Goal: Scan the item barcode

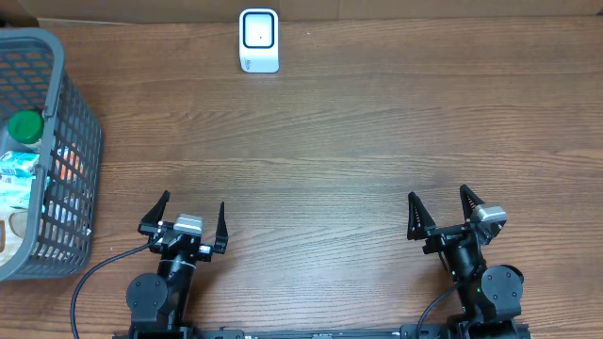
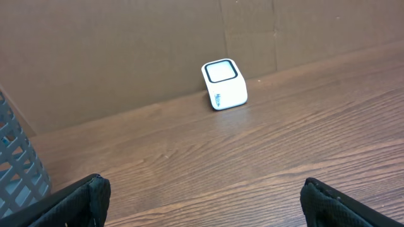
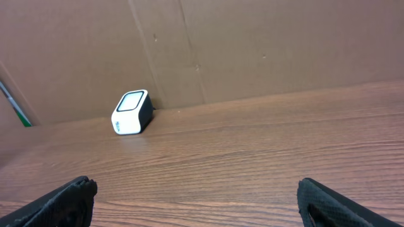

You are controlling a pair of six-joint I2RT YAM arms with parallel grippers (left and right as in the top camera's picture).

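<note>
My left gripper (image 1: 192, 209) sits at the near edge of the table (image 1: 377, 141), fingers spread wide with nothing between them. My right gripper (image 1: 439, 200) stands at the same edge, well apart from it, equally spread and empty. Out at the left edge, the grey mesh basket (image 1: 83, 122) holds the items: a bottle (image 1: 25, 126) with a green cap, close to the basket's right wall, and some blue-white and orange packaging (image 1: 19, 169) I cannot make out. The white scanner (image 1: 258, 40) stands at the far edge, left of centre, its window tilted upward, well apart from both grippers. The table is brown wood grain, and a cardboard wall (image 2: 126, 50) runs just behind the scanner.
</note>
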